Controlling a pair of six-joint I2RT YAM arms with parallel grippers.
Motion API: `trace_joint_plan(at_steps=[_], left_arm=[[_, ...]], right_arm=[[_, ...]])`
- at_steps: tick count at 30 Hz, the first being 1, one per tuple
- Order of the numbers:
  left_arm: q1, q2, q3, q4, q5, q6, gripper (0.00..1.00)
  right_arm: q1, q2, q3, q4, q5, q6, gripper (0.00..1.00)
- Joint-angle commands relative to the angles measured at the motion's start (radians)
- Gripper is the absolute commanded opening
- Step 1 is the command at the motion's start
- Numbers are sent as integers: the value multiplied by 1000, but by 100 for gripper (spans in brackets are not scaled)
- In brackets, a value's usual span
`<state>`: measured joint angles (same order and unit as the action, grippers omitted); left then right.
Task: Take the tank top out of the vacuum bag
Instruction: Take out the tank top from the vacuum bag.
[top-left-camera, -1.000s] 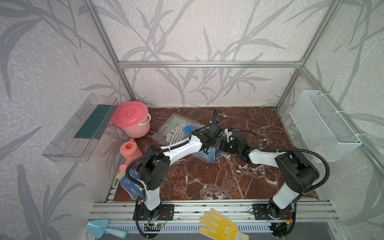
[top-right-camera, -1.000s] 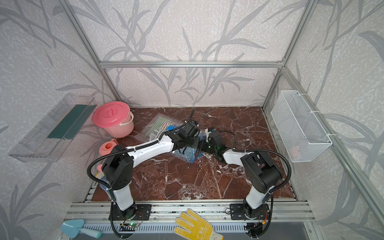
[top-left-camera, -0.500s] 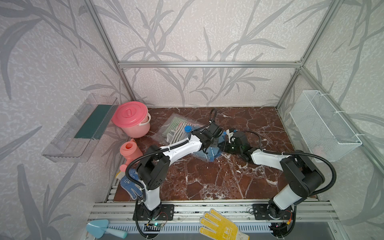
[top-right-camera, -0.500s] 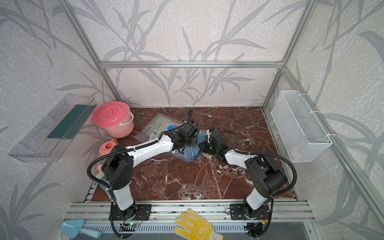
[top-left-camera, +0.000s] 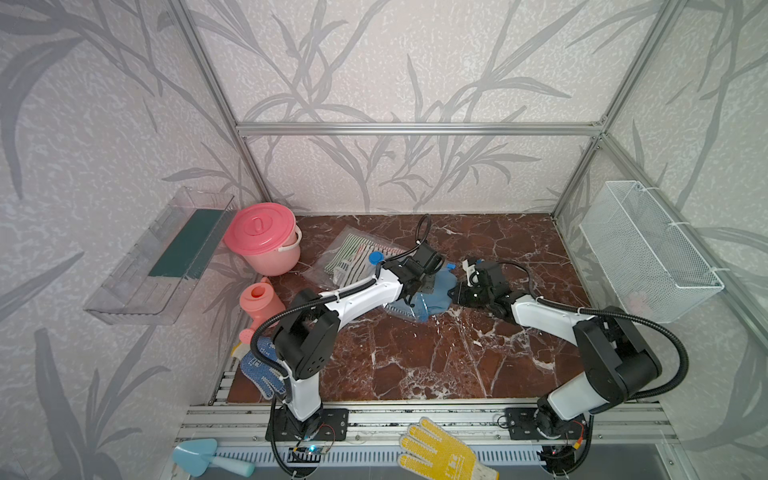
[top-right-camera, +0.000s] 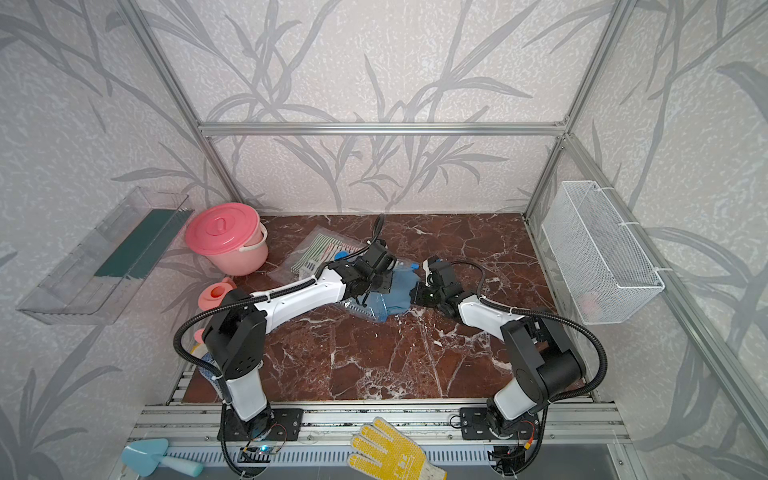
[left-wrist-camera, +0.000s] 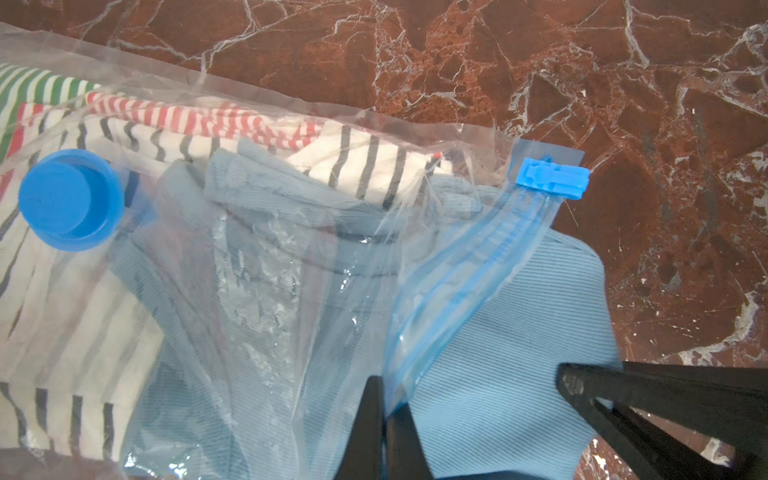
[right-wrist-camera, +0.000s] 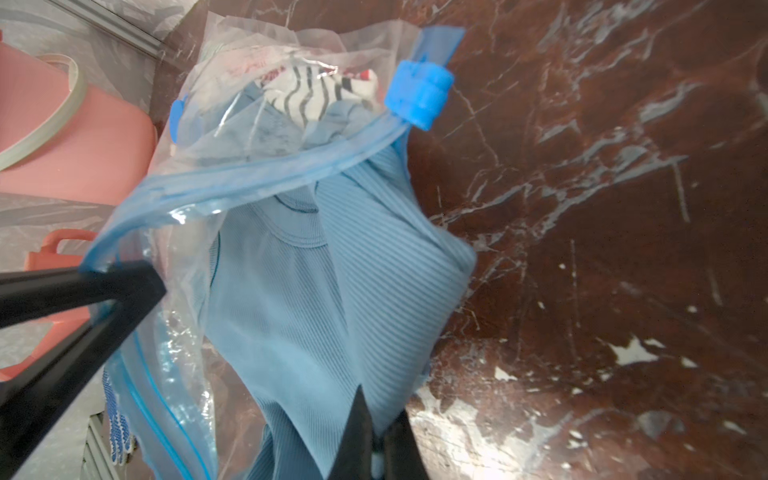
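**Both claws clamped: one on the bag, one on the tank top**

The vacuum bag (top-left-camera: 353, 266) lies on the marble table (top-left-camera: 415, 365) toward the back wall, near the pink bucket (top-left-camera: 264, 239). Its round blue valve cap (left-wrist-camera: 70, 199) faces up. The bag's mouth is open, and the blue slider clip (left-wrist-camera: 552, 178) sits at one end of the zip strip (left-wrist-camera: 465, 282).

The left claw (left-wrist-camera: 386, 395) is pinched fully closed on the upper lip of that zip strip. In the right wrist view, the strip arches up clear of the cloth under it. The right claw (right-wrist-camera: 378, 415) is also closed tight, gripping a fold of the blue ribbed tank top (right-wrist-camera: 332, 291).

The tank top is half in and half out. Its ribbed body spreads through the open mouth onto the bare table, while the rest shows through the clear plastic (crumpled, so its exact edge is hard to read). Striped garments (left-wrist-camera: 365, 166) lie deeper inside the bag, next to the valve cap.

In both top views the two claws are close together over the bag's open end, with blue cloth between them.
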<state>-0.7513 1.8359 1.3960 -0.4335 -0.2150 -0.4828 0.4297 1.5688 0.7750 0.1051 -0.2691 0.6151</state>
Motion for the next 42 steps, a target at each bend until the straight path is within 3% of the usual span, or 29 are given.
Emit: trace_joint_plan(at_steps=[1, 24, 42], left_arm=[[18, -2, -19, -1, -34, -14, 0], [82, -38, -51, -13, -80, -21, 0], [98, -129, -152, 5, -199, -52, 0]], right_arm=[[-30, -41, 45, -103, 50, -69, 0], [-177, 6, 130, -283, 188, -236, 0], [-272, 204, 358, -431, 314, -296, 0]])
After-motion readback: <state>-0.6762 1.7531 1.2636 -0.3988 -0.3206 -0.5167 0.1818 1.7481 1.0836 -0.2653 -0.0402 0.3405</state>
